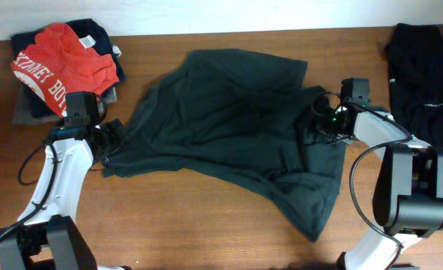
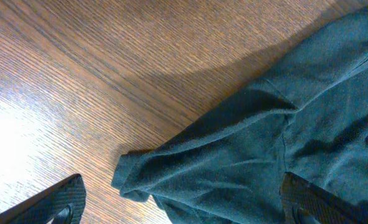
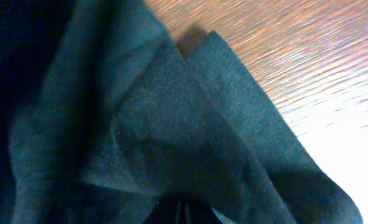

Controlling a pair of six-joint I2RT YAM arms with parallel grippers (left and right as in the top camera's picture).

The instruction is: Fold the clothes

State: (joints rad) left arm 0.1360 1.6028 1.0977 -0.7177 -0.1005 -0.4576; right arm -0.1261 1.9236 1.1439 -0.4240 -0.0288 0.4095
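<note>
Wooden table (image 1: 206, 225): my right gripper (image 3: 184, 214) clamps the dark green T-shirt (image 1: 228, 112); my left gripper (image 2: 184, 205) gapes astride its sleeve (image 2: 134, 177). I should close low.

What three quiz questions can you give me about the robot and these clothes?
1. True or false: the red shirt lies on top of the pile.
2. What does the right end effector pinch? A the green shirt; B a towel; C a sock.
3. Fill in: the left end effector has its jaws ____.
Key: 1 true; 2 A; 3 open.
</note>
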